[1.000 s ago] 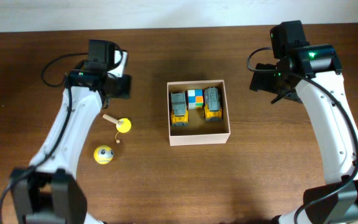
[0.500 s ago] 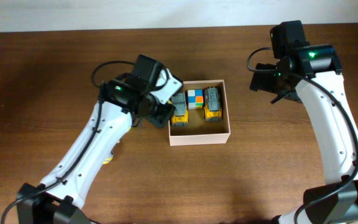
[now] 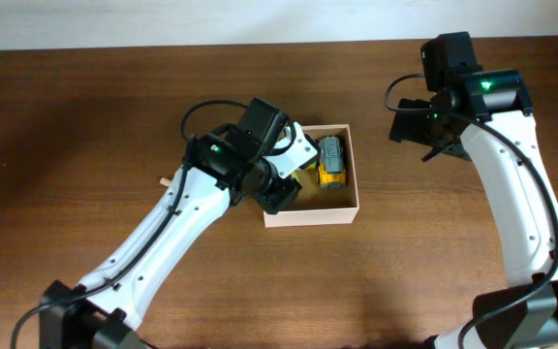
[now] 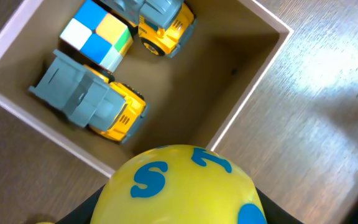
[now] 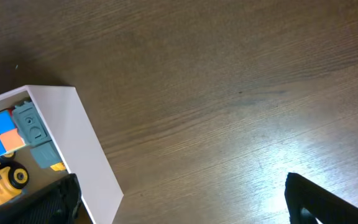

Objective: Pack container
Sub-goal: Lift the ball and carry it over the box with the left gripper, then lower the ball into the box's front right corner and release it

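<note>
The square, shallow container (image 3: 342, 208), with thin white walls and a tan cardboard floor, sits mid-table, directly beneath the left gripper (image 3: 281, 184) and well apart from the right gripper (image 3: 417, 131), off to that gripper's left. Inside, two grey-and-yellow toy trucks (image 4: 89, 102) lie with a multicoloured cube (image 4: 95, 34) between them, all crowded toward the far walls as the left wrist camera sees them. A stretch of bare tan floor remains open just ahead of the left fingertips. The left gripper is clamped on a glossy yellow ball (image 4: 179, 186) with blue lettering, and the ball hangs above a corner of the container, over the thin white rim. The left arm stretches diagonally from the near left edge, its wrist bent down over the container's left half, hiding one truck and the cube from above. The right gripper stands spread wide and empty over the dark brown wooden table (image 5: 229, 74), with only the container's white corner at its left fingertip. The right arm rises along the table's right side.
</note>
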`<state>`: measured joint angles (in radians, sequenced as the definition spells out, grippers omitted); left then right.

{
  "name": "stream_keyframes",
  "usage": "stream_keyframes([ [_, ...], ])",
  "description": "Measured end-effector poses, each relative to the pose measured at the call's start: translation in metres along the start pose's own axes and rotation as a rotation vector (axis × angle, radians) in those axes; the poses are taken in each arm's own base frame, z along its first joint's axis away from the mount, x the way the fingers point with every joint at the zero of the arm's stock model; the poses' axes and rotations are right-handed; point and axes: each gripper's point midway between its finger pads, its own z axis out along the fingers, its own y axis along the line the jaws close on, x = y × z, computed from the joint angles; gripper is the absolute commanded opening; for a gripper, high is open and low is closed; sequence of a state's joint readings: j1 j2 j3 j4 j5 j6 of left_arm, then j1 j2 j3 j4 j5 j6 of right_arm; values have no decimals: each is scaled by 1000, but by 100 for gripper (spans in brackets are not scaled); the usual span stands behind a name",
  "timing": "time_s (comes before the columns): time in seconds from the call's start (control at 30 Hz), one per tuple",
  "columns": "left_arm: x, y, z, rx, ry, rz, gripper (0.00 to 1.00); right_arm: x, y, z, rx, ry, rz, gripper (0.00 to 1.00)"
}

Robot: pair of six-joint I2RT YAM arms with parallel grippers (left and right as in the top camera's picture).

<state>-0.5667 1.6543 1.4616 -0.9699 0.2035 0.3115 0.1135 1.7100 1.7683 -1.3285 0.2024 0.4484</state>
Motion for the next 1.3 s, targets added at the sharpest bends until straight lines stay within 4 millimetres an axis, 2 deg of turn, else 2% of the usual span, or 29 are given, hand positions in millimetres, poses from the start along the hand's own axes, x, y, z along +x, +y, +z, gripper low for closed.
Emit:
stream_keyframes([
  [0.17,0,6,29,11,32,-3,30,0,0,0,0,0,0,99],
  [0.37,12,11,68,37,109,-7,29,0,0,0,0,0,0,99],
  [0.53,21,12,86,51,154,-10,29,0,0,0,0,0,0,99],
  [0.7,25,16,89,32,172,-7,31,0,0,0,0,0,0,99],
  [0.83,26,19,89,12,181,-5,55,0,0,0,0,0,0,99],
  [1.03,27,21,89,-1,187,3,70,0,0,0,0,0,0,99],
  [1.3,28,22,89,-4,189,7,71,0,0,0,0,0,0,99],
])
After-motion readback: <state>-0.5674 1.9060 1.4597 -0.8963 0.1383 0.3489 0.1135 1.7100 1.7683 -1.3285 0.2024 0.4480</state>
